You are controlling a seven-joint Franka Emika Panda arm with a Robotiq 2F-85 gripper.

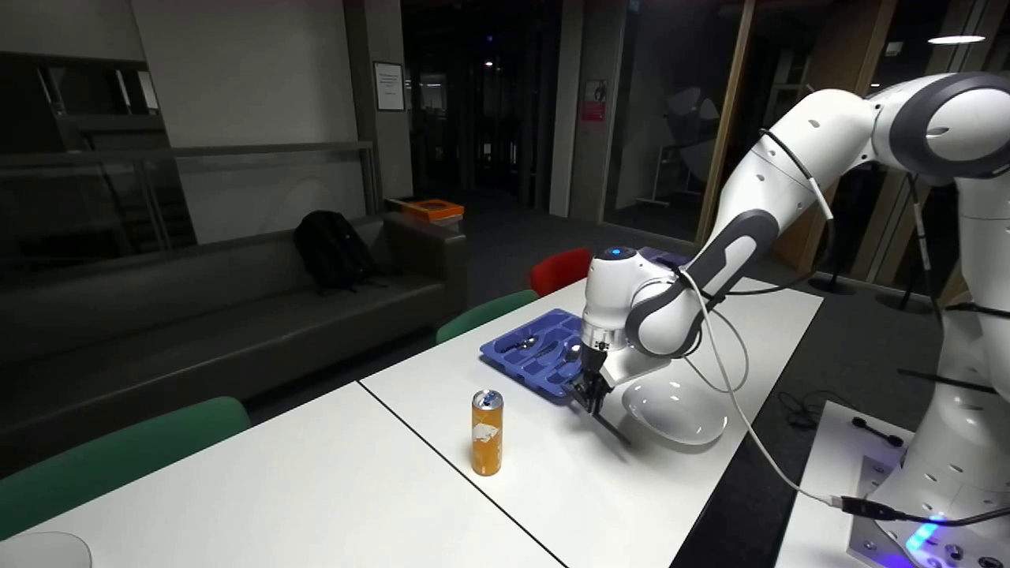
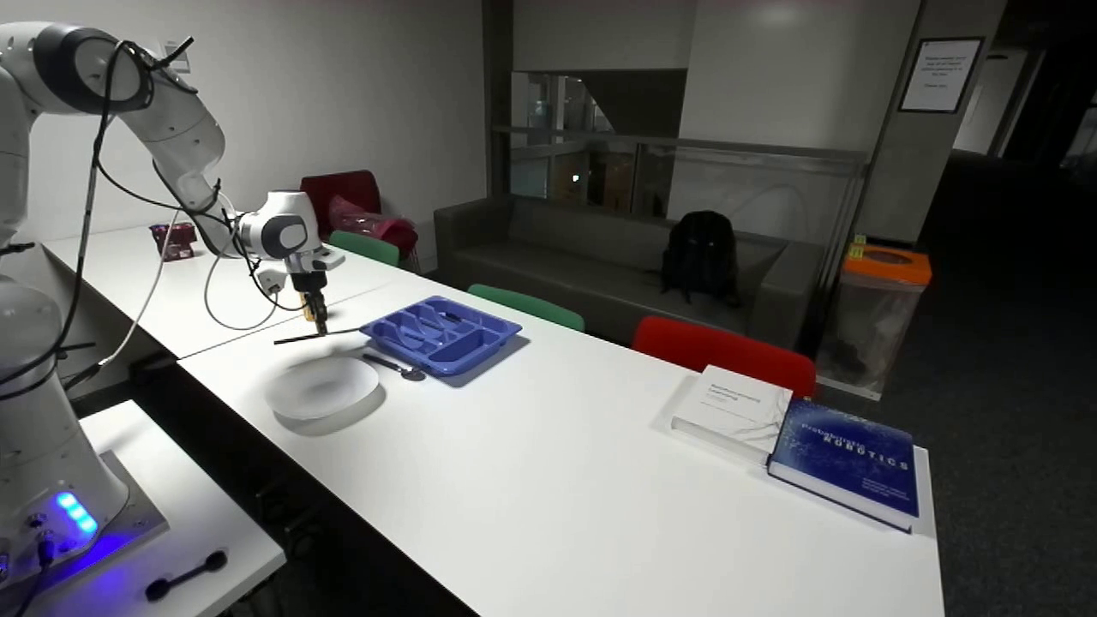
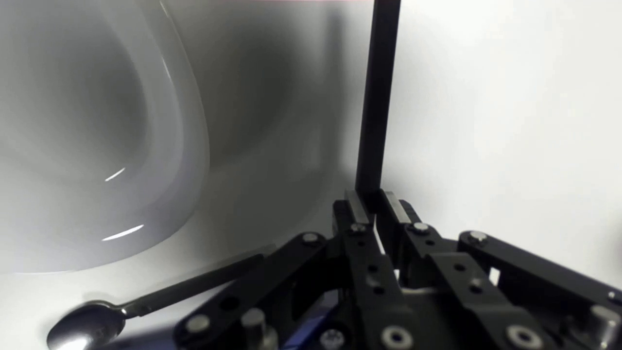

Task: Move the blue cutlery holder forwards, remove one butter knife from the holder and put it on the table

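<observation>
The blue cutlery holder (image 1: 517, 377) lies flat on the white table (image 1: 316, 473), with several utensils in its compartments; it also shows in an exterior view (image 2: 446, 367). My gripper (image 3: 371, 199) is shut on the dark handle of a butter knife (image 3: 378, 97), beside the holder; the gripper shows in both exterior views (image 1: 592, 406) (image 2: 320, 330). The knife (image 2: 296, 339) is roughly level and a little above the table, its shadow apart from it in the wrist view. Its far end appears near the holder's corner; I cannot tell whether they touch.
A white plate (image 3: 189, 121) stands beside the gripper. A dark-handled spoon (image 2: 394, 367) lies on the table between plate and holder. An orange can (image 1: 487, 434) stands near the table seam. Two books, one white (image 2: 734, 410) and one blue (image 2: 844, 463), lie at a table end.
</observation>
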